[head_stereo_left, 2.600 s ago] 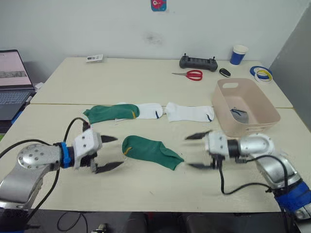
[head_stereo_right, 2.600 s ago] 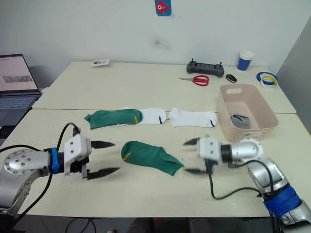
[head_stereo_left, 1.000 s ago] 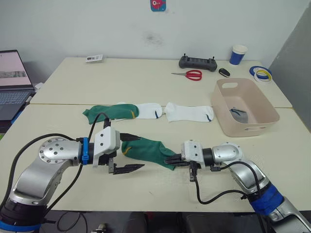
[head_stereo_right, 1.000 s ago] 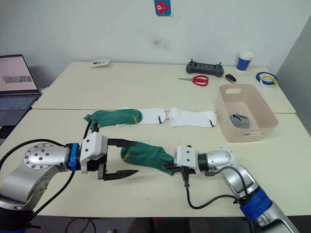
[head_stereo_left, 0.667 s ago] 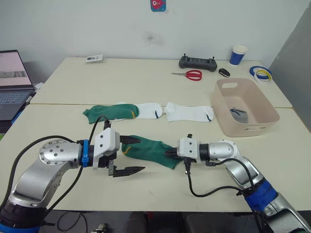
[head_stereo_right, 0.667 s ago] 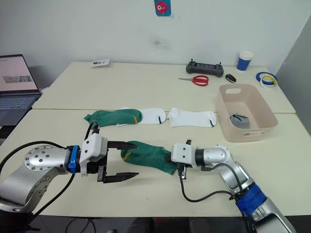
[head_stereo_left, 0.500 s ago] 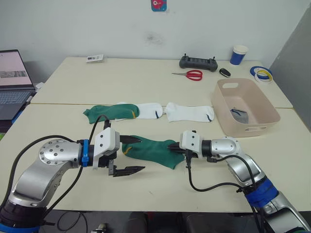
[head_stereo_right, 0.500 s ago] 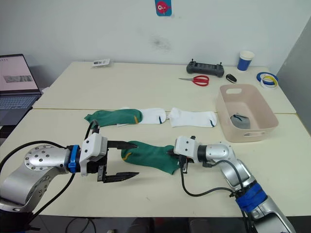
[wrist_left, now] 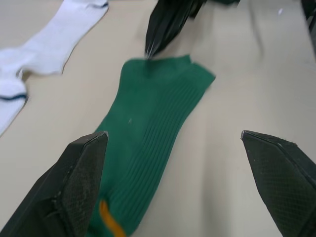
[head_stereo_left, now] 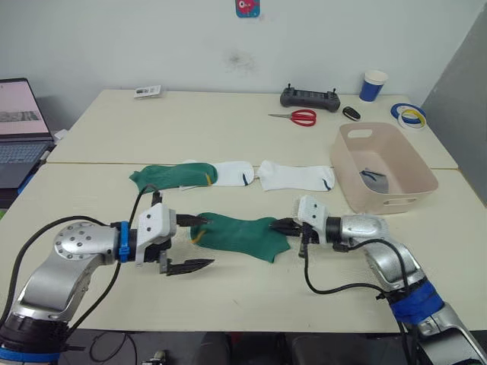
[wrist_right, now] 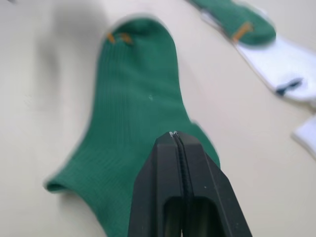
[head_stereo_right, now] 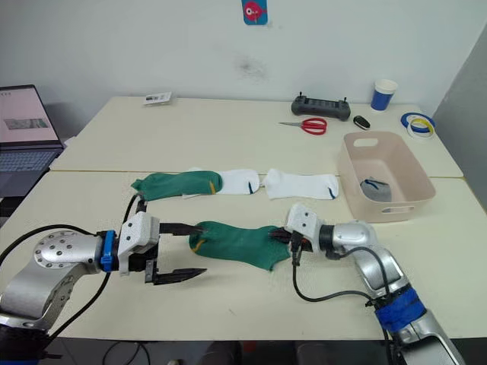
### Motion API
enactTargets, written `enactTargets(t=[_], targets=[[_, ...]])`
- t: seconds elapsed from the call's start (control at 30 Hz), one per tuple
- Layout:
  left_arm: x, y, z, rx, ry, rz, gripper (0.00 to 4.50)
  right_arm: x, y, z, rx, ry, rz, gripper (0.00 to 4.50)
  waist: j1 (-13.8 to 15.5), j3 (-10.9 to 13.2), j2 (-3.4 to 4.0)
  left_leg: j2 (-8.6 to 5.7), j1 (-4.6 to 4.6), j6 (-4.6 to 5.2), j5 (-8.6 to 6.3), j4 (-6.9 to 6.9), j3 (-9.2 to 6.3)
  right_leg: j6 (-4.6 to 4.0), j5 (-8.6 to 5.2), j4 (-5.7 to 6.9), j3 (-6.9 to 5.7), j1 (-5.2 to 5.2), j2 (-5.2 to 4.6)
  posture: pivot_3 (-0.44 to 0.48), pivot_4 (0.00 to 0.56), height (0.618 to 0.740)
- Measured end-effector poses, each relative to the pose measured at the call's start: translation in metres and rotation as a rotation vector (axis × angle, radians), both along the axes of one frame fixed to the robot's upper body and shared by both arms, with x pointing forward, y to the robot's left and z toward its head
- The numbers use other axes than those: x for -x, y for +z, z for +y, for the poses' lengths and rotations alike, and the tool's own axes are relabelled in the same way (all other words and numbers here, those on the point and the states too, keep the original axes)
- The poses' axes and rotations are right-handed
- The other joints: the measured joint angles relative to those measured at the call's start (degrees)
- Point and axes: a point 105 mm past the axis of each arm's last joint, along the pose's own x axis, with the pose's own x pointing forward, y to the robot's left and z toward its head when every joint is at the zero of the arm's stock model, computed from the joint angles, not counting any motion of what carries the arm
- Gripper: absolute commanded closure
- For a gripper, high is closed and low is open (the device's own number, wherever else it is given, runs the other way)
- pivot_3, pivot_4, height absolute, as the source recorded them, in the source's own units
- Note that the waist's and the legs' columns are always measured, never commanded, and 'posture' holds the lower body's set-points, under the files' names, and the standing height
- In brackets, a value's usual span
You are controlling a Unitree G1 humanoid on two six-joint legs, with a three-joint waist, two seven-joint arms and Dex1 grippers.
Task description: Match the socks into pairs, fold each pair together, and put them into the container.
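On the desk [head_stereo_left: 228, 296], pinching green sock [head_stereo_left: 240, 234] heel with closed right tool [head_stereo_left: 283, 226], holding left tool [head_stereo_left: 192, 243] spread open at toe.

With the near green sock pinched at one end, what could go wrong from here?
The right pincer is shut on just the edge of the near green sock, so a pull might slip it free. The left pincer is open at the sock's other end; closing low might catch the table instead of cloth.
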Motion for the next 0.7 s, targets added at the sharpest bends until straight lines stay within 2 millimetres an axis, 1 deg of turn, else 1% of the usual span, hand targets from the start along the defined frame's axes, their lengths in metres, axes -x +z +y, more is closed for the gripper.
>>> enactTargets(t=[0.03,0.07,0.17,0.27,0.33,0.43,0.57,0.6,0.63,0.7], targets=[[-0.001,-0.004,0.009,-0.027,0.015,0.001,0.0,0.003,0.004,-0.003,0.008,0.027,-0.024,3.83,0.0,0.0,0.0,0.0,0.0,0.0,0.0,0.0,0.0,0.01,-0.01,0.0,0.0,0.0,0.0,0.0,0.15,0.74],[-0.002,-0.007,0.016,-0.047,0.022,-0.007,0.0,0.005,0.006,-0.007,0.02,0.047,-0.04,3.48,0.01,0.0,0.0,0.0,0.01,0.0,0.0,0.0,0.01,0.01,-0.01,0.0,-0.01,0.0,-0.02,0.0,0.15,0.74],[-0.006,-0.018,0.034,-0.114,0.023,-0.043,0.0,0.014,0.004,-0.017,0.101,0.151,-0.117,2.46,0.03,0.0,0.0,-0.01,0.01,0.0,0.0,0.0,0.05,0.01,-0.01,-0.01,0.0,0.0,-0.02,0.0,0.15,0.74],[-0.015,-0.024,0.043,-0.167,0.013,-0.096,0.0,0.016,-0.01,-0.021,0.182,0.22,-0.186,1.4,0.06,-0.01,-0.01,-0.02,0.03,0.01,0.01,0.02,0.08,0.02,-0.01,0.01,-0.01,0.02,0.01,0.0,0.15,0.74],[-0.021,-0.027,0.04,-0.173,-0.005,-0.128,0.0,0.018,-0.023,-0.02,0.236,0.268,-0.234,0.67,0.06,-0.01,0.0,-0.04,0.0,0.01,0.01,0.09,0.11,0.02,-0.01,0.02,0.01,0.01,0.05,0.0,0.15,0.74],[-0.028,-0.035,0.031,-0.177,-0.048,-0.153,0.0,0.021,-0.036,-0.014,0.304,0.357,-0.306,0.67,0.05,-0.01,0.0,-0.03,-0.05,0.01,0.0,0.21,0.12,-0.05,0.06,0.03,0.04,0.02,0.09,0.0,0.15,0.74],[-0.035,-0.035,0.024,-0.198,-0.092,-0.197,0.0,0.019,-0.038,-0.004,0.298,0.374,-0.367,0.67,0.03,-0.03,0.0,-0.01,0.03,0.01,0.0,0.22,0.09,-0.22,0.15,0.13,0.03,0.05,0.09,0.0,0.15,0.74],[-0.037,-0.035,0.022,-0.208,-0.104,-0.21,0.39,0.017,-0.038,-0.002,0.295,0.371,-0.381,0.62,0.02,-0.03,0.0,-0.01,0.06,0.01,0.01,0.23,0.08,-0.22,0.16,0.16,0.02,0.07,0.1,0.0,0.15,0.74],[-0.038,-0.035,0.02,-0.215,-0.113,-0.215,0.6,0.015,-0.038,0.0,0.297,0.371,-0.394,0.62,0.02,-0.03,0.0,-0.01,0.08,0.02,0.01,0.25,0.08,-0.23,0.16,0.22,0.04,0.07,0.11,0.0,0.15,0.74],[-0.042,-0.037,0.017,-0.239,-0.138,-0.23,1.26,0.011,-0.038,0.004,0.295,0.362,-0.412,1.01,0.03,-0.04,0.0,-0.01,0.14,0.02,0.02,0.34,0.08,-0.03,0.05,0.32,0.04,0.12,0.16,0.0,0.15,0.74]])
